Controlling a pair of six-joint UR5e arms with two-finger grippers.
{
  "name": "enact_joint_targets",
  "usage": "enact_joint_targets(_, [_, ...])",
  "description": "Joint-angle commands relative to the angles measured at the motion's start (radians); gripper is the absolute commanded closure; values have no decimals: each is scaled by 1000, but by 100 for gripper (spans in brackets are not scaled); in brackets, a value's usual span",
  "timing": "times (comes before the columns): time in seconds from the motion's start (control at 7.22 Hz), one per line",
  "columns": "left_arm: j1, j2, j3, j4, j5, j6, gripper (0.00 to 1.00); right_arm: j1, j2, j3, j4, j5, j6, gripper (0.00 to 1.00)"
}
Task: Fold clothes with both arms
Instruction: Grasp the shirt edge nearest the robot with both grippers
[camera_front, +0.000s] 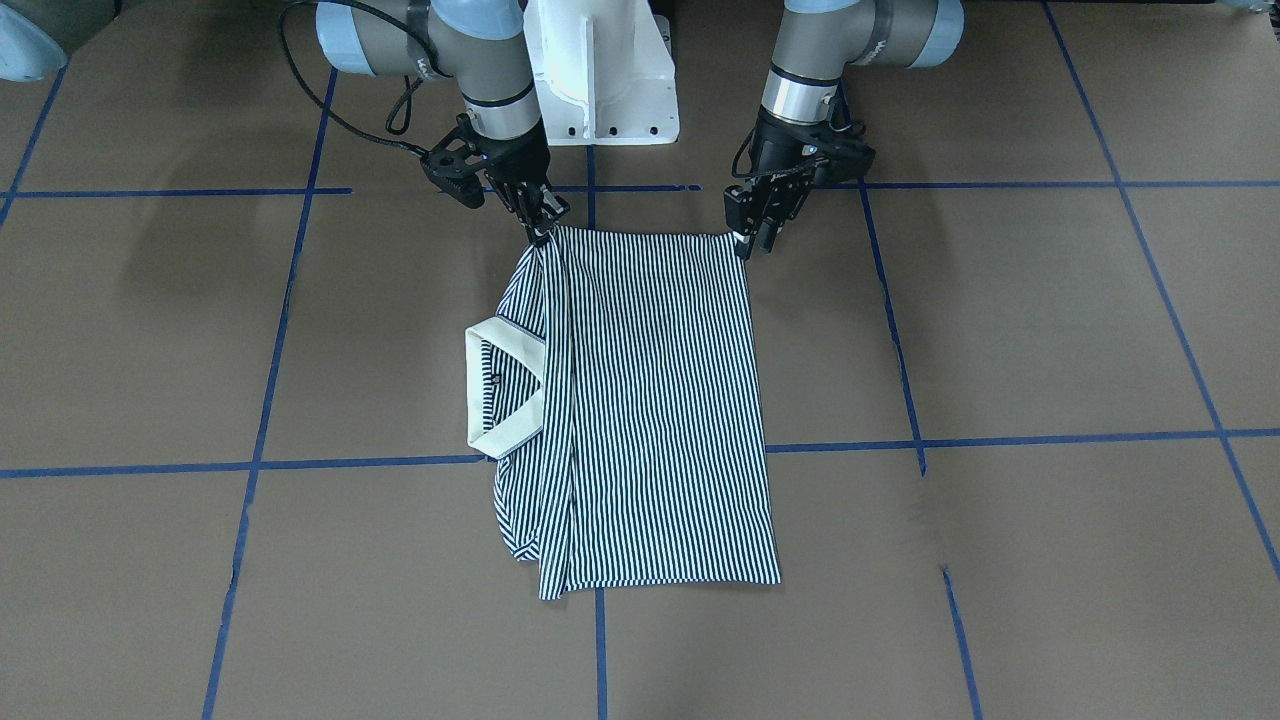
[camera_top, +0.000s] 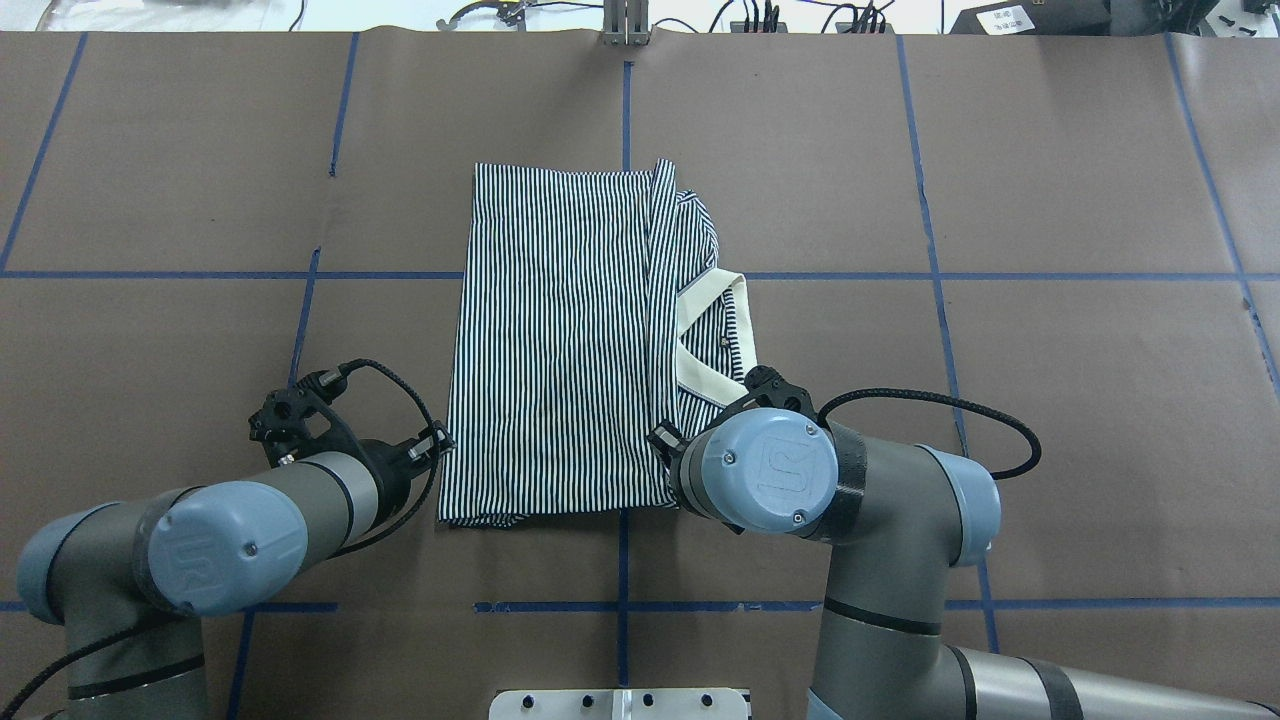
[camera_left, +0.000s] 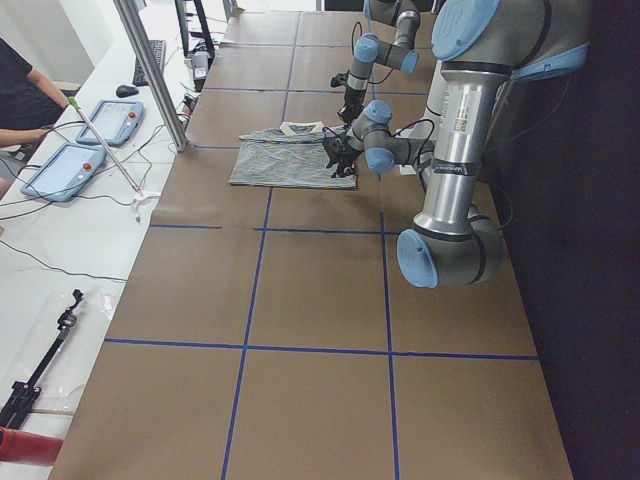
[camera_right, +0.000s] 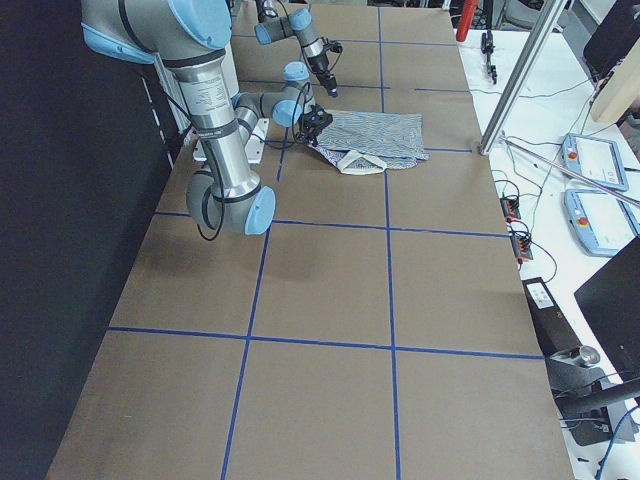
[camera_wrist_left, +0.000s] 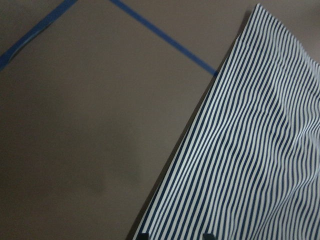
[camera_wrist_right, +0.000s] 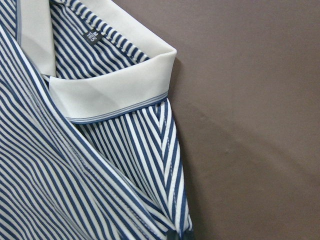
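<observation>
We see a short-sleeved polo shirt with thin navy-and-white stripes (camera_front: 650, 400) lying on the brown paper-covered tabletop (camera_front: 1000, 330), which is marked with blue tape lines. It sits in the middle, just in front of the white pedestal base (camera_front: 600, 80). The shirt lies sideways to the robot. Its plain cream collar (camera_front: 505, 390) points toward the robot's right and its straight hem toward the robot's left. A striped layer is folded over the body and covers part of the collar.

The 2 grey arms reach down to the shirt's edge nearest the base, 1 at each corner. The right end effector (camera_front: 541, 228) is pinched closed on the corner at the collar side, where the fabric gathers and rises slightly to its tips. In the right wrist view the collar and a dark size label sit close ahead.

The left end effector (camera_front: 757, 240) is at the hem-side corner. In the left wrist view its fingertips (camera_wrist_left: 207, 235) stand apart, with the striped edge lying flat between them, so we read it as not yet closed.
</observation>
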Motion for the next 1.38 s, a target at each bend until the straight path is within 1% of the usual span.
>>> enact_joint_targets(0.0, [43,-6,24,8,9,-11,54,0,0,2,0,0,0,100])
enact_joint_targets(0.28, [67,-34,58,16,9,-7,55,1,0,2,0,0,0,100])
enact_joint_targets(0.42, [67,-45,56,46,9,-7,55,1,0,3,0,0,0,100])
enact_joint_targets(0.55, [75,-49,58,57,7,-8,60,1,0,3,0,0,0,100])
enact_joint_targets(0.69, [75,-48,56,57,7,-11,72,1,0,3,0,2,0,100])
enact_joint_targets(0.83, [75,-42,55,62,7,-11,80,1,0,3,0,0,0,100])
enact_joint_targets(1.11, [75,-48,43,127,7,-7,62,1,0,3,0,0,0,100])
enact_joint_targets(1.25, [77,-46,42,131,7,-7,61,1,1,3,0,0,0,100])
